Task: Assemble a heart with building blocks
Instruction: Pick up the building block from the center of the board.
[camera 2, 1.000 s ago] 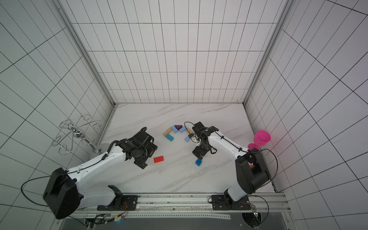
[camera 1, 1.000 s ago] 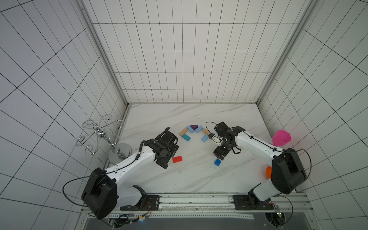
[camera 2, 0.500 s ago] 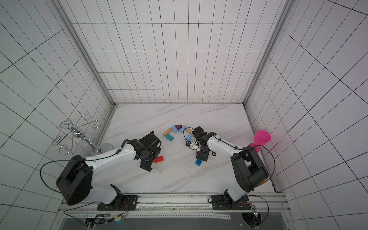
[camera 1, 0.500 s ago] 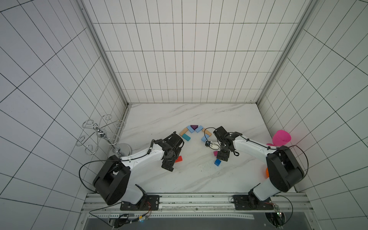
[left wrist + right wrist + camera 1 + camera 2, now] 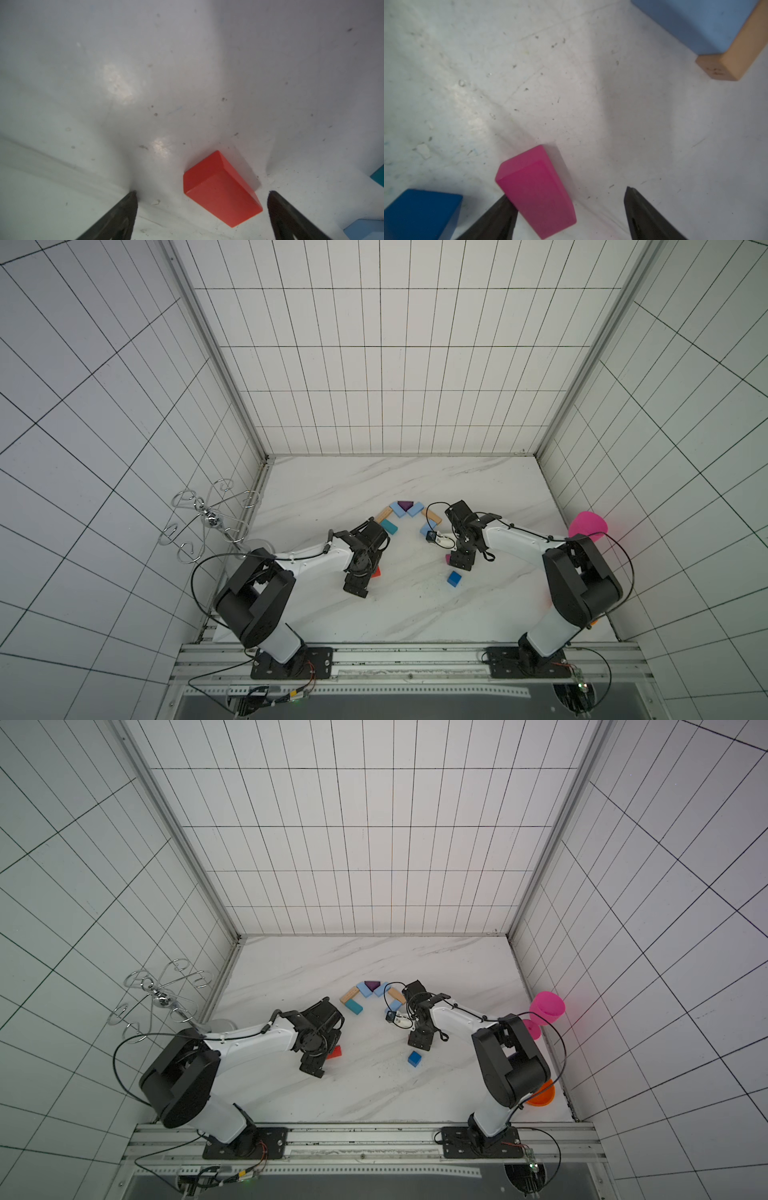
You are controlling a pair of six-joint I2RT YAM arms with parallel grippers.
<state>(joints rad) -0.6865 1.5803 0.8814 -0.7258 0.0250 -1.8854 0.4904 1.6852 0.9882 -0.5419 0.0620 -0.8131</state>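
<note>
Both top views show an open arc of building blocks at mid-table: a purple wedge [image 5: 405, 504] between light blue bricks [image 5: 397, 511], tan bricks [image 5: 384, 513], a teal brick [image 5: 389, 526] and another light blue one [image 5: 427, 529]. My left gripper [image 5: 201, 193] stands open low over the table, with the red brick [image 5: 220, 189] lying between its fingers and touching neither. My right gripper [image 5: 569, 193] is open around the pink brick [image 5: 537, 193]. The pink brick lies against one finger, with a gap to the other. The blue cube [image 5: 454, 578] sits just beside it.
A wire stand [image 5: 208, 522] rises at the table's left edge. A pink goblet [image 5: 546, 1007] and an orange bowl [image 5: 542, 1096] stand at the right edge, behind my right arm. Side walls close in the table.
My left gripper has moved right and come down over the red brick. My right gripper has lowered around the pink brick and its jaws have narrowed.
</note>
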